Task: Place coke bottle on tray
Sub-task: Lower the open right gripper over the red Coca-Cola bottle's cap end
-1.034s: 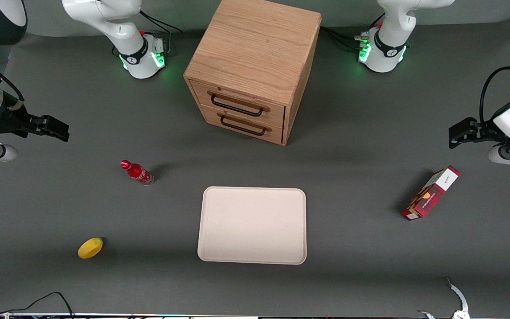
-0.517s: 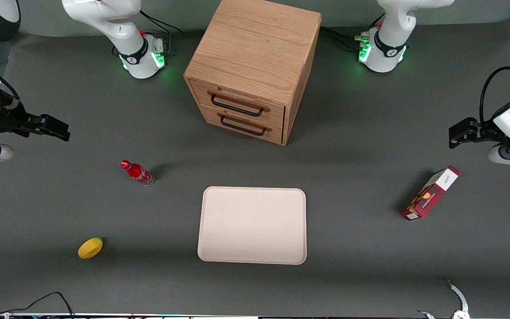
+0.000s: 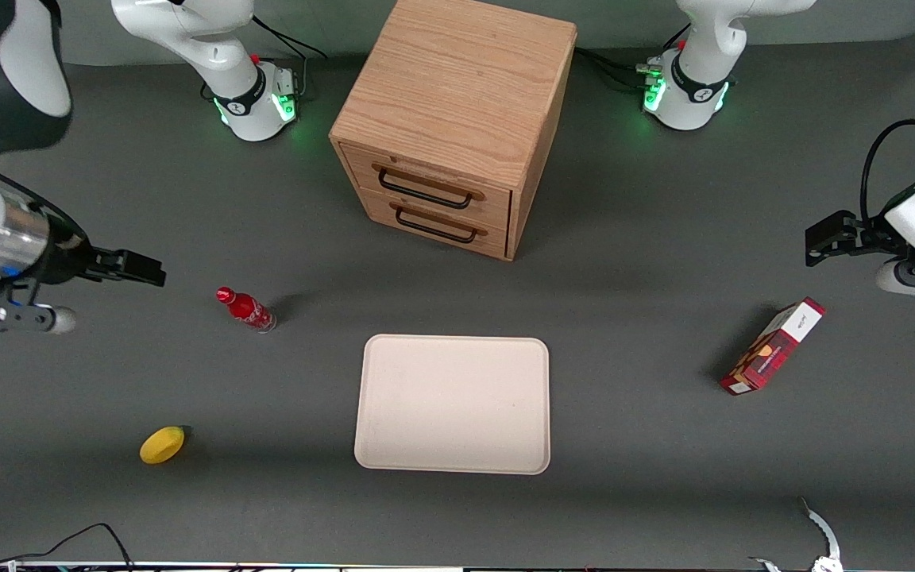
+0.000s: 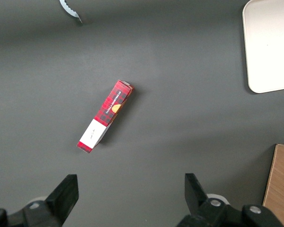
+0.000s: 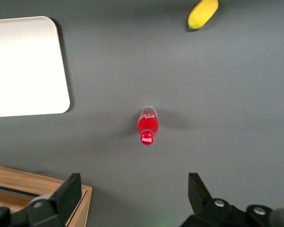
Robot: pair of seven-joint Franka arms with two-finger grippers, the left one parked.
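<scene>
1. The coke bottle (image 3: 245, 308) stands upright on the bench (image 3: 648, 445), left of centre in the front frame, and is not yet on the tray (image 3: 453, 403), which lies flat at mid-frame, lower and to the right of the bottle and well apart from it.

2. The tool (image 3: 133, 267) hangs at the left edge of the front frame, above the bench, pointing toward frame centre; the bottle sits just beyond its tip, slightly lower in the frame. The gap between them looks short, but nothing touches.

3. In the right wrist view the tool's two fingers (image 5: 68, 195) stand wide apart with nothing between them. The coke bottle (image 5: 147, 124) shows in the middle of that picture, roughly centred between the fingers but still clear of them.

4. The bottle's long axis is vertical, so the wrist camera looks almost down on its red cap, with the clear base just beyond.

5. My judgement: the approach is under way and the grasp has not begun. The tool must travel forward and down until the fingers straddle the bottle's body.

6. Risk, as I judge it: the bottle is slim and tall, so a finger striking it off-centre could tip it over.

7. A yellow fruit-like object (image 3: 162, 444) lies lower left in the front frame, clear of the path.
</scene>
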